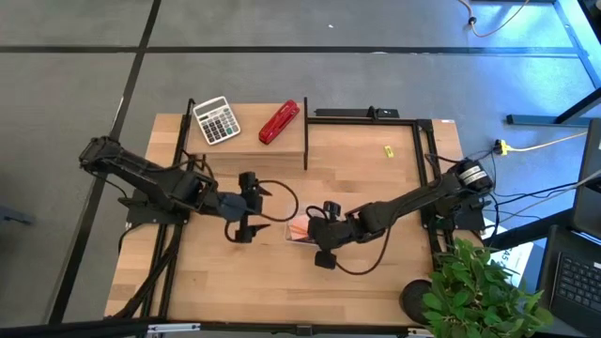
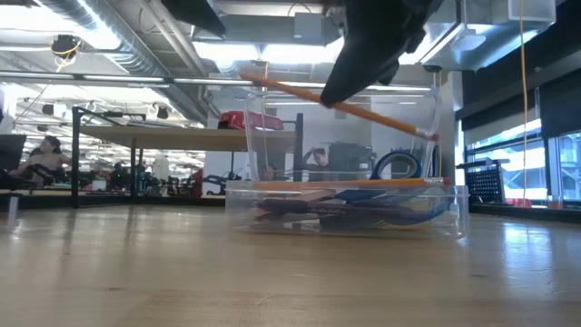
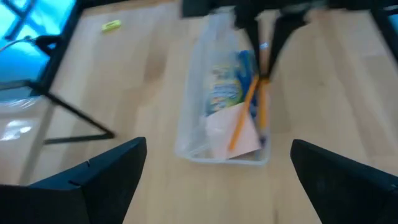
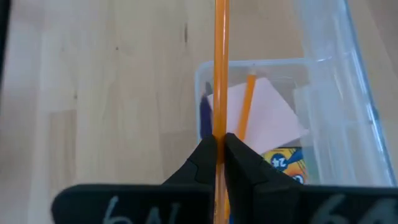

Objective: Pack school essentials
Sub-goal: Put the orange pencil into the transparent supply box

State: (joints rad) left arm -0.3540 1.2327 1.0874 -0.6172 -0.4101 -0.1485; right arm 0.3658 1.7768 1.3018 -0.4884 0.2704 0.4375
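A clear plastic box sits mid-table. Inside it lie a pink sticky-note pad, an orange pencil, a dark pen, a printed pack and blue-handled scissors. My right gripper hovers over the box, shut on a second orange pencil. My left gripper is open and waits left of the box, aimed at it. A tiny yellow piece lies on the table toward the far right. My right gripper pinches the orange pencil's shaft about midway along its length between the two fingers. The fingers come from above, pointing down, across the pencil. The pencil is lifted clear over the box and tilted, its eraser end lower.
A white-grey calculator and a red stapler lie at the table's far edge, left of a black upright divider. A black frame edges the far right. A potted plant stands at the near right corner.
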